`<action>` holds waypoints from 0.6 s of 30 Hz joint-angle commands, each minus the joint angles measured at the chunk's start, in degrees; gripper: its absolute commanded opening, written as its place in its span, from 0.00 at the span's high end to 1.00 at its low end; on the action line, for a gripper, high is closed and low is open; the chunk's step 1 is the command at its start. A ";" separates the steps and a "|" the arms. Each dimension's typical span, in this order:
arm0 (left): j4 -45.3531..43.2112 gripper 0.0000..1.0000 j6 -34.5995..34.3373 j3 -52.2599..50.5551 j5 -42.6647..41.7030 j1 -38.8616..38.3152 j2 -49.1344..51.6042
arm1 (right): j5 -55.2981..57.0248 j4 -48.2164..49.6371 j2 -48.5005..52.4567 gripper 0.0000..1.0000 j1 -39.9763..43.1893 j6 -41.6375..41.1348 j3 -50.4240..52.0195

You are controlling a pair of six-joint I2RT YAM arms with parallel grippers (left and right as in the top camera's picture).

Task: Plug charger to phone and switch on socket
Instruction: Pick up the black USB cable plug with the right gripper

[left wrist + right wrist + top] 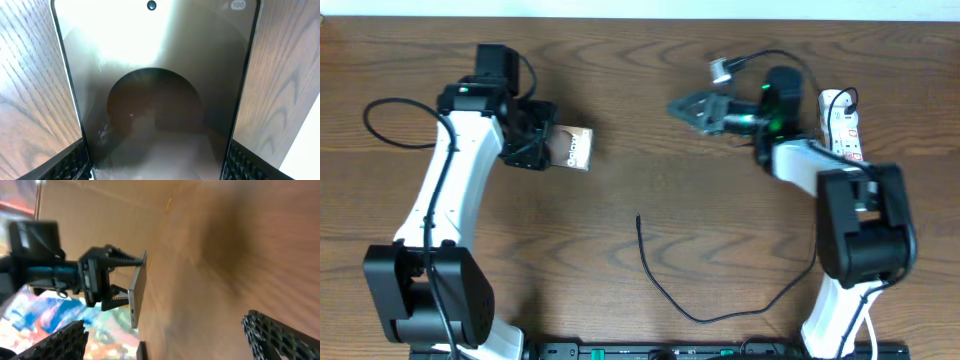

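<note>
The left claw [548, 148] clamps the phone [576, 148] by its edges. The right claw [688, 108] gapes empty, well apart from the charger [660, 290] lying on the bench [720, 200]. Pushing the plug [638, 217] in could twist the phone loose.

Counter [620, 130]: dark brown wood, strong grain, fills overhead view.

Charger [653, 277] loose on counter, centre-right: thin black line from plug tip [638, 217] near middle, runs toward near edge, bows right, rises toward right arm base [860, 245]. Plug tip touches nothing.

Socket [842, 122] flat at far right, white, red markings, black plug at far end, well apart from plug tip.

Black cable loop [366, 120] at far left. Left arm base [425, 300] at near edge.
</note>
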State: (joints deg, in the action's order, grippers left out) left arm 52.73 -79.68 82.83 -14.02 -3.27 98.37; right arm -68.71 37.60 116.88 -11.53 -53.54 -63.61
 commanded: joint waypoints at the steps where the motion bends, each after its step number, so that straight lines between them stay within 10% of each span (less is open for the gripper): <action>1: 0.31 0.93 -5.27 -0.22 4.26 -1.40 -1.25 | 3.34 0.79 0.90 0.01 -4.09 -3.21 -0.61; 12: 0.35 0.93 -13.27 -0.22 3.52 -2.34 -1.25 | 15.37 0.81 0.90 0.03 -12.87 -3.23 -0.61; 18: 0.37 0.93 -13.20 -0.22 3.58 -2.34 -1.25 | 15.67 0.76 0.90 0.27 -13.64 -3.23 -0.61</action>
State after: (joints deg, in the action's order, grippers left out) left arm 52.86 -91.70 82.83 -11.35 -5.43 98.37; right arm -54.52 38.41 117.49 -24.95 -56.86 -63.61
